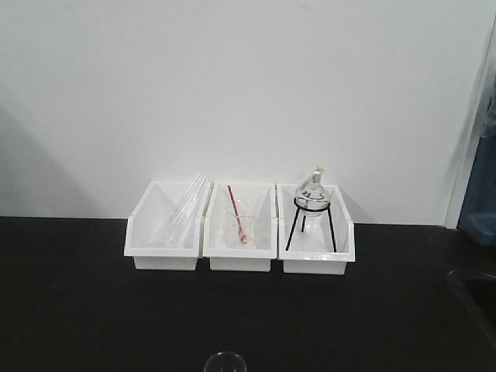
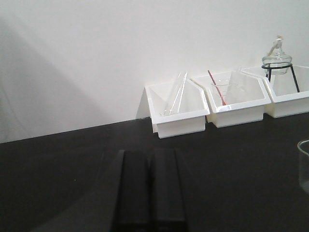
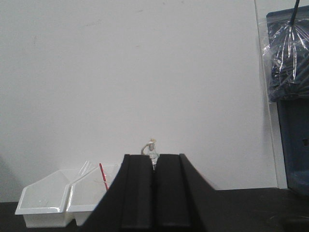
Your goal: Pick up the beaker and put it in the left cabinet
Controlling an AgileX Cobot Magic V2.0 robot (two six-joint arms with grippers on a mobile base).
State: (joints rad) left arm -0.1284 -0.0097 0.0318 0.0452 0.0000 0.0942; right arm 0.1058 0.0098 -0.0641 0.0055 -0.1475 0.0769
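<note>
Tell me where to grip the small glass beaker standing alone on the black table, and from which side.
Grip the beaker across its straight wall, below the rim, coming in level from the robot's side. It stands upright and alone on the black table, so its sides are free. Where its spout faces cannot be told.

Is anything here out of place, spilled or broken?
Nothing looks spilled or broken. Only one beaker stands alone near the front edge of the black table, apart from the three white bins.
</note>
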